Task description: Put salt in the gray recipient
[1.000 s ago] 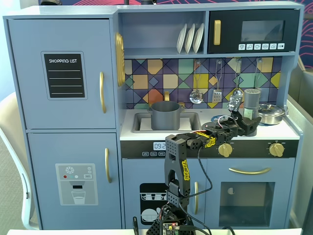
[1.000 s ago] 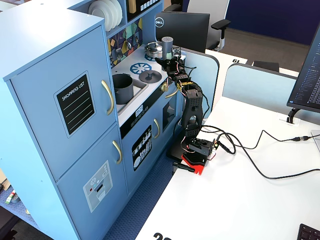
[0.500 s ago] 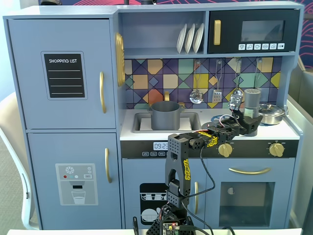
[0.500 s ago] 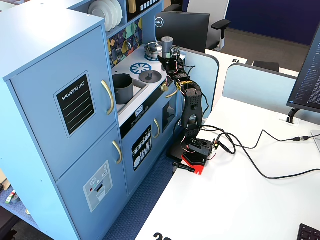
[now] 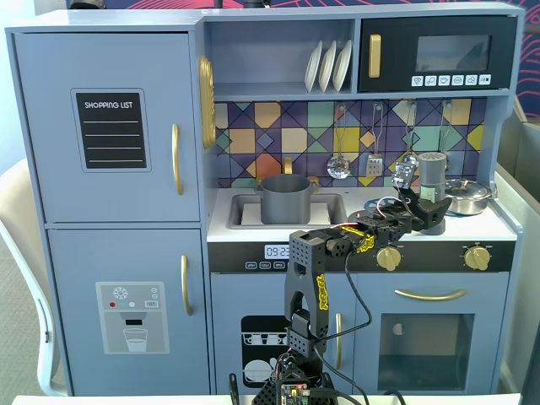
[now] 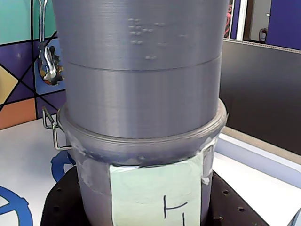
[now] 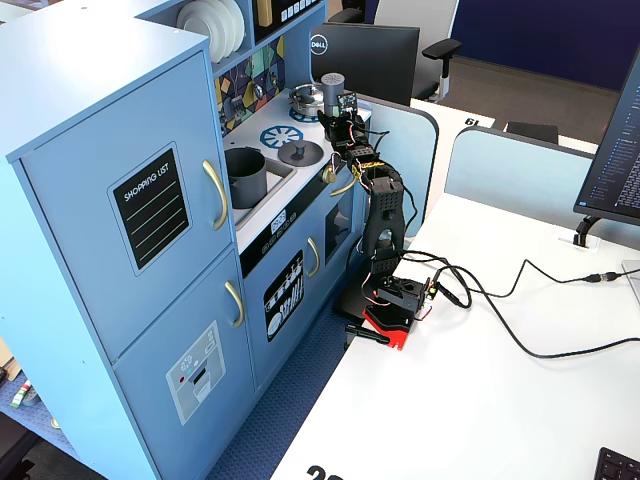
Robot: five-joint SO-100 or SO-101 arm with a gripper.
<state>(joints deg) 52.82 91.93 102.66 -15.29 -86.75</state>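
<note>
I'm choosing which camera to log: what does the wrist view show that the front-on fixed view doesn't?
Only the wrist view shows the light-green label on the salt close up. Only the front-on fixed view shows the gray pot in the sink. Both show the salt and a hanging utensil.

You have the salt (image 5: 432,175) upright on the counter's right side in a fixed view, a slim dark-gray cylinder with a paler top and light-green label (image 6: 157,193). The gray pot (image 5: 285,199) stands upright in the sink, well apart.
</note>
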